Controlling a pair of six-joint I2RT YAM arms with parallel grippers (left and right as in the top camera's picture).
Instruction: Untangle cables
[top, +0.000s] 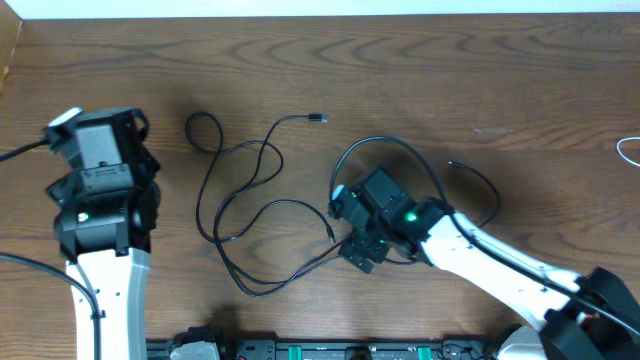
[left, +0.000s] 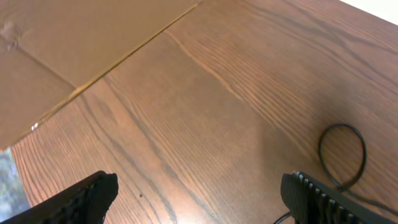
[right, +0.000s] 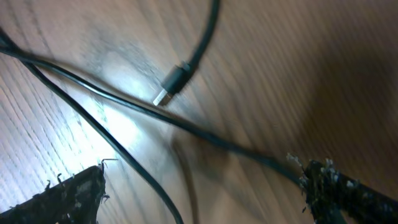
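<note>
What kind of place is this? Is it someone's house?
Probably a robot lab or workshop, not a house. A robotic left arm and right arm stand at a wooden table, with thin black cables spread out on it.

White cable (top: 622, 150) cropped at edge, black cable (top: 378, 139) seemingly under right arm (top: 490, 255)

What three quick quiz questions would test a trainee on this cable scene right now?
1. True or false: the left gripper holds a cable.
2. What lies under the open right gripper? A black cables; B scissors; C nothing.
3. Which edge of the overhead view shows the white cable?
Key: 1 false; 2 A; 3 the right edge.
</note>
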